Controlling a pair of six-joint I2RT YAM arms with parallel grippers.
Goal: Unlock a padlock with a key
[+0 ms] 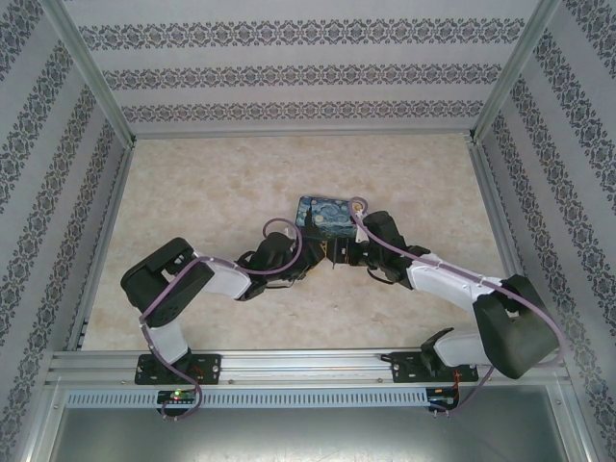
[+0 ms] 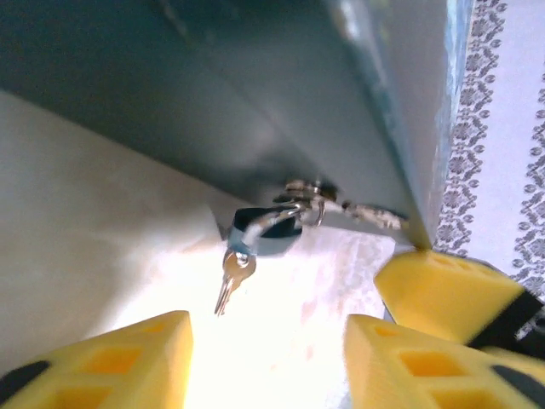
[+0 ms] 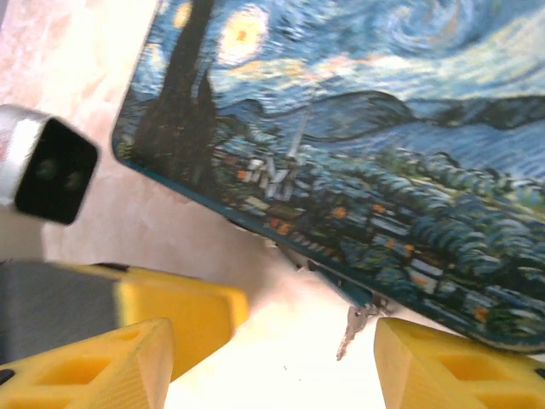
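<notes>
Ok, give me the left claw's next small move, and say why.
Probably ease the left claw back, open, and leave the right claw to take the key: it dangles free just under the padlock at the tin's edge, ahead of the open fingers, with nothing gripping it.

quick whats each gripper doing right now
Left gripper: open, holding nothing.
Right gripper: open, holding nothing.
The small thin metal key hangs ungripped from the tiny teal padlock.

Rectangular tin box point(image 3: 366, 128) with blue starry-night print, flat on pale marbled beige desk point(image 1: 192, 192), just beyond left tool point(image 2: 268, 362) and right tool point(image 3: 272, 366); grey floral-patterned walls point(image 1: 289, 77) farther out on three sides.
</notes>
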